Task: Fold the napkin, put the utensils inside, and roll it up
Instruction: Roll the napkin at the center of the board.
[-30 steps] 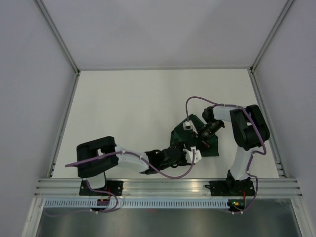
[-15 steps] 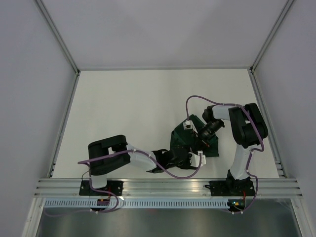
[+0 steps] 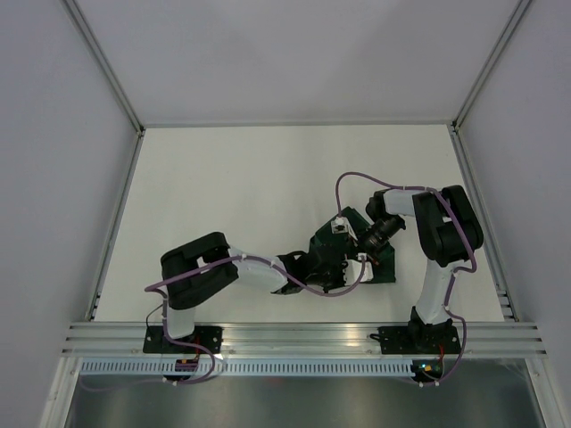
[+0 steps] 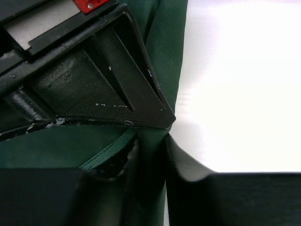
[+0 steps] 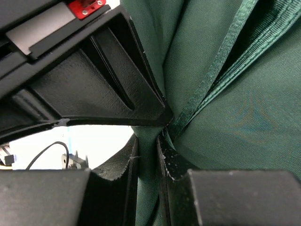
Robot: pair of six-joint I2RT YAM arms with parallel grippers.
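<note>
The dark green napkin (image 3: pixel 385 267) lies bunched on the white table, right of centre, between the two arms. In the left wrist view a fold of the napkin (image 4: pixel 164 56) runs down between the jaws, and my left gripper (image 4: pixel 151 141) is shut on it. My right gripper (image 5: pixel 147 141) is likewise shut on a fold of the napkin (image 5: pixel 235 117), beside a hemmed edge. From above, the left gripper (image 3: pixel 343 266) and the right gripper (image 3: pixel 355 244) sit close together over the cloth. The utensils are hidden.
The white table (image 3: pixel 232 196) is walled by white panels on three sides. Aluminium rails (image 3: pixel 294 337) run along the near edge, where both arm bases are bolted. Purple cables loop over both arms near the cloth.
My left arm has swung right and reached further into the napkin, and its jaws have closed from wide open onto a fold. The right arm has barely moved.
</note>
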